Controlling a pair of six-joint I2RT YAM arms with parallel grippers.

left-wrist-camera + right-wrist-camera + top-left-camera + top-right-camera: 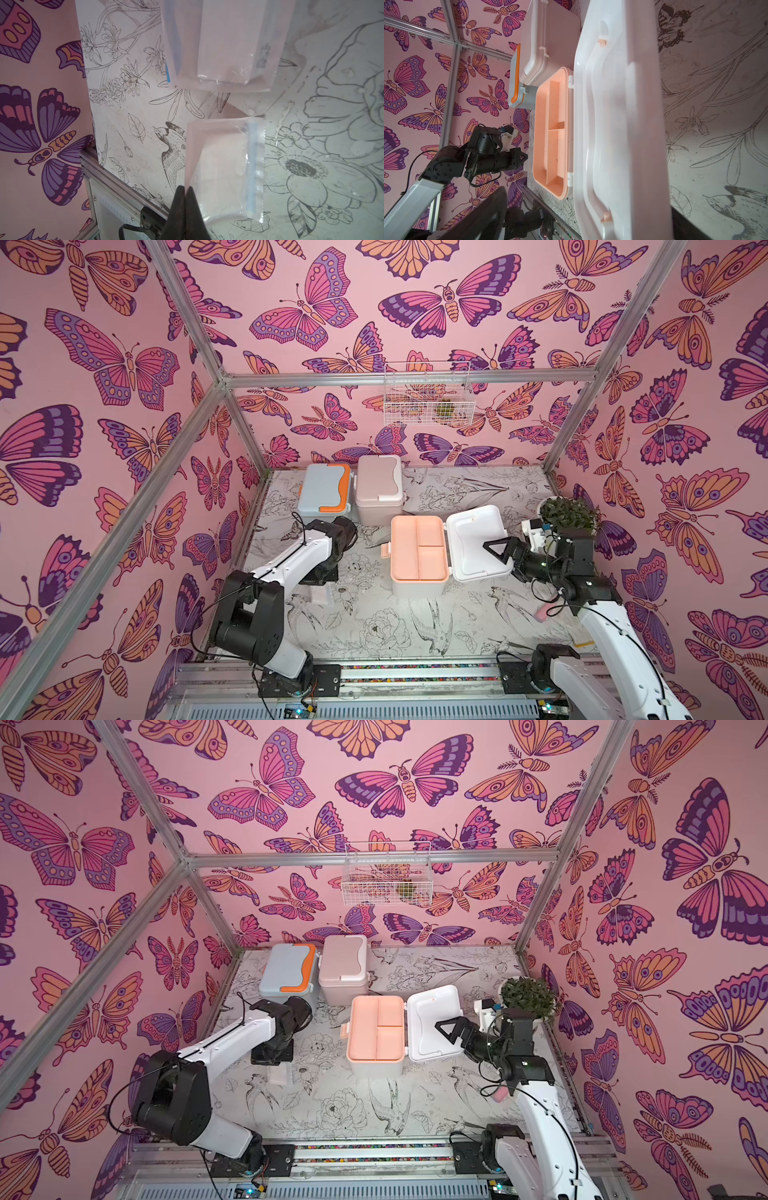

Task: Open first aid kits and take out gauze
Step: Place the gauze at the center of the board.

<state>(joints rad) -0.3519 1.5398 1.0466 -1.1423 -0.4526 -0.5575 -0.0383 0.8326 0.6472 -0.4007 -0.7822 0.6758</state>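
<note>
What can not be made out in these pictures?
- Left tool: tips hidden under its arm, both top views.
- Blue-grey kit, beige kit: shut, so contents hidden.
- Open kit: peach tray hides anything beneath.
- Loose gauze packet: print blurred, left wrist view.
- Wall basket: contents too small.

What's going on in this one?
The white plastic case with a peach tray stands open, its tray empty. The left gripper is shut on the corner of a clear gauze packet; another packet lies on the table. The right gripper is open, jaws either side of the white lid. The blue-grey case and beige case are closed.
</note>
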